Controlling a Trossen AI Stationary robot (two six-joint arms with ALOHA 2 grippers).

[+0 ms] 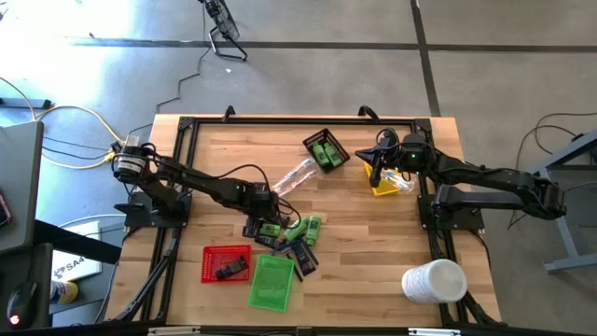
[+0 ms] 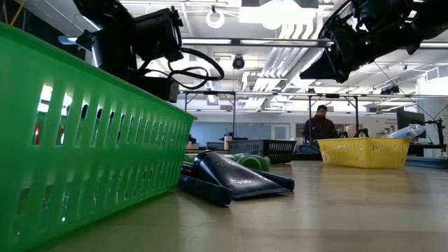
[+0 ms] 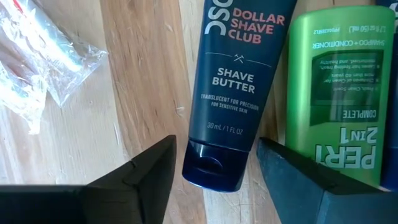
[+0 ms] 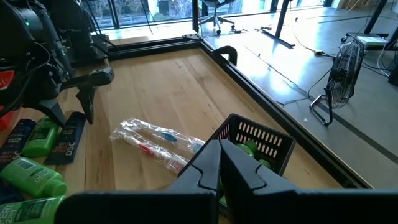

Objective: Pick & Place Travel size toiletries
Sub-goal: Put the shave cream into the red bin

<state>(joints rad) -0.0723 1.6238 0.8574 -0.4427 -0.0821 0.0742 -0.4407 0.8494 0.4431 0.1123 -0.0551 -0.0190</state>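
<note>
Dark navy flat squeeze tube (image 3: pixel 231 93) printed "Dollar Shave Club Shave Butter" lies on the wooden desk (image 1: pixel 373 261), in the toiletry pile at centre-near. Left gripper (image 3: pixel 214 171) hangs over it, jaws wide, straddling its cap end, nothing held. Bright green plastic bottle (image 3: pixel 339 93) touches the tube's side. Right gripper (image 4: pixel 219 163), jaws closed and empty, sits far right above the yellow plastic basket (image 1: pixel 384 187).

A large open lab or workshop, shown by the polished concrete floor (image 1: pixel 308 75) with loose cables, exposed ceiling ducts and strip lights (image 2: pixel 280 49), glass partitions, a floor fan (image 4: pixel 344 71) and a person (image 2: pixel 320 126) at distant workbenches.
</note>
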